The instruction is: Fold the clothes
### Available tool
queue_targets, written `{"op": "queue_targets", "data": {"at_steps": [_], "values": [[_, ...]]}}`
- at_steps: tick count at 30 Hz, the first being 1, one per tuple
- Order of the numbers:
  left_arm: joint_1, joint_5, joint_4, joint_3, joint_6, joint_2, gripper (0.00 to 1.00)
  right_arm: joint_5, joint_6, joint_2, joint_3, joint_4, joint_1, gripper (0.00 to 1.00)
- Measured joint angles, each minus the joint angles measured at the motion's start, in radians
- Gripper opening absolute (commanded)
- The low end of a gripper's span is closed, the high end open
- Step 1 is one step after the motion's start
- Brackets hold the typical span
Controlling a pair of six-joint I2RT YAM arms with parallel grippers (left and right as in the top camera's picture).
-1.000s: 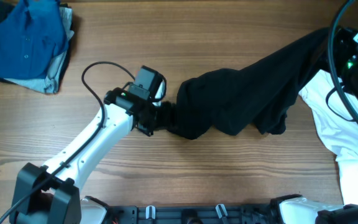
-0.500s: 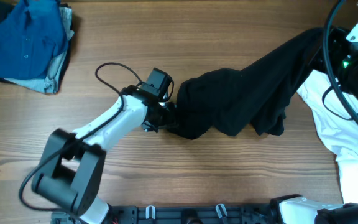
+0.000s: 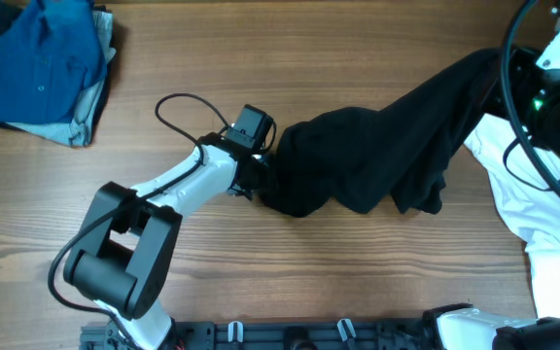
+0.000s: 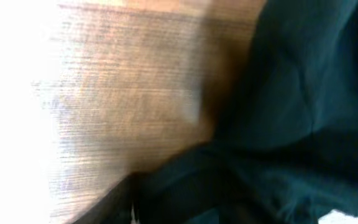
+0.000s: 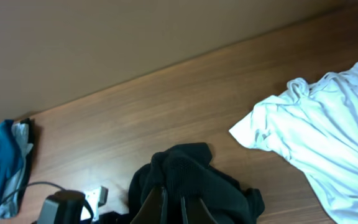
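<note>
A black garment (image 3: 377, 151) lies stretched across the table from the middle to the far right. My left gripper (image 3: 261, 180) is at its left end, its fingers buried in the cloth (image 4: 291, 124), which fills the right half of the blurred left wrist view. My right gripper (image 3: 513, 73) holds the garment's right end lifted off the table; in the right wrist view the fingers (image 5: 169, 202) are shut on a bunch of black cloth (image 5: 191, 174).
A white shirt (image 3: 542, 209) lies crumpled at the right edge, also in the right wrist view (image 5: 328, 130). A pile of blue and grey clothes (image 3: 42, 68) sits at the far left corner. A black cable (image 3: 178, 107) loops over the left arm.
My left arm has moved down, pushing its gripper further into the garment's left end. My right gripper has kept the right end at about the same height.
</note>
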Motion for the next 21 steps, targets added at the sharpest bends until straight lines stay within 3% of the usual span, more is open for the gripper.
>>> {"op": "queue_targets", "data": {"at_steps": [1, 7, 8, 9, 10, 21], "values": [[0.000, -0.003, 0.007, 0.000, 0.002, 0.002, 0.04, -0.002, 0.000, 0.000, 0.000, -0.003, 0.000, 0.04], [0.000, 0.002, 0.011, 0.000, 0.001, 0.012, 0.04, -0.015, 0.000, 0.000, 0.000, -0.023, 0.000, 0.04], [0.000, 0.012, 0.011, 0.000, 0.001, 0.013, 0.19, -0.015, -0.001, 0.000, 0.000, -0.024, 0.000, 0.04], [0.000, 0.021, 0.010, -0.001, 0.001, 0.014, 0.15, -0.016, -0.003, 0.000, 0.000, -0.024, 0.000, 0.04], [0.000, 0.033, 0.008, -0.001, 0.005, 0.014, 0.04, -0.016, -0.004, 0.000, 0.000, -0.026, 0.000, 0.04], [0.015, 0.090, -0.002, -0.001, 0.028, 0.019, 0.04, -0.016, -0.008, 0.000, 0.000, -0.026, 0.000, 0.04]]}}
